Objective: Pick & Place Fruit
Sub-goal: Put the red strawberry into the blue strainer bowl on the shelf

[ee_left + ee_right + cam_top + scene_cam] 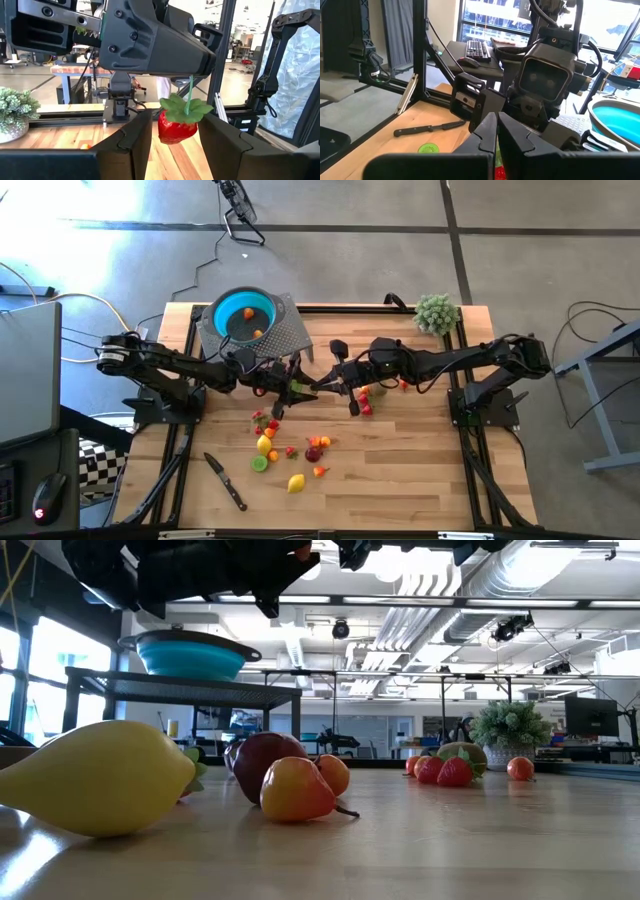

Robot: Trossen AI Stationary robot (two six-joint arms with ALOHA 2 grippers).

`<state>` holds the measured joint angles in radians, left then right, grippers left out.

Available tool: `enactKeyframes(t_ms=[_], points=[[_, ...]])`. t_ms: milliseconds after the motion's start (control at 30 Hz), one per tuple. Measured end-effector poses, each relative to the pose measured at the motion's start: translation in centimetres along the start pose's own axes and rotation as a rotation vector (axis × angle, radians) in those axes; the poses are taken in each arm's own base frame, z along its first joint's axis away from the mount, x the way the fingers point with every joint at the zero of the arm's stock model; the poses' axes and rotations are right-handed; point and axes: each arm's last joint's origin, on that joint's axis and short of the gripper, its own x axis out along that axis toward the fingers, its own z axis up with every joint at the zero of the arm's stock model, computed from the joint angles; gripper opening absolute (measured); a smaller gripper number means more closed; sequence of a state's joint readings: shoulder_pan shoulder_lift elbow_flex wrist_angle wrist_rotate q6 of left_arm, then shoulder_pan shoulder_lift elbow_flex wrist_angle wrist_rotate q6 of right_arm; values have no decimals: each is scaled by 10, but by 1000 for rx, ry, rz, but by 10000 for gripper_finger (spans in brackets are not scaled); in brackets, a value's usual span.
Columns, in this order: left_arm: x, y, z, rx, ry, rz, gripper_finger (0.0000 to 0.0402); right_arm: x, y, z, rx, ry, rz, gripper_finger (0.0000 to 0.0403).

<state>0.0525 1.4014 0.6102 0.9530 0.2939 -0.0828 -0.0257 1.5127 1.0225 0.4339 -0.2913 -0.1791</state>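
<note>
- Mid-table, in the high view, my left gripper and my right gripper meet tip to tip above the wood, so the dark arms hide what is between them.
- The left wrist view shows it. A strawberry hangs by its green stalk from the tips of the right gripper, whose dark body fills the upper part of that view.
- Right gripper: fingers pressed together, pinching only the stalk. A sliver of red shows below them in the right wrist view.
- Left gripper: fingers stand apart, one on each side of the strawberry. I see a narrow gap on each side, so I log no grip.
- The rest of the fruit lies scattered on the table nearer the front edge, with a few more pieces under the right arm.
- The low view adds detail on the table fruit: a yellow lemon is closest. Behind it, a maroon fruit and an orange pear-shaped one touch each other.
- The teal bowl sits on a raised mesh stand at the back left, with two orange fruits inside. The low view shows the stand but not the contents.
- A knife lies at the front left and a plant ball at the back right.
</note>
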Motion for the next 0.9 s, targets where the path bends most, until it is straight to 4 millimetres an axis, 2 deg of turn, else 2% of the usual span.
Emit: enactKeyframes(t_ms=[333,633,900], points=[[0,0,0,6,1,-11,152,0,0,0,0,0,0,3],[0,0,0,7,-1,-12,96,0,0,0,2,0,0,3],[0,0,0,8,-2,-12,103,0,0,0,2,0,0,3]])
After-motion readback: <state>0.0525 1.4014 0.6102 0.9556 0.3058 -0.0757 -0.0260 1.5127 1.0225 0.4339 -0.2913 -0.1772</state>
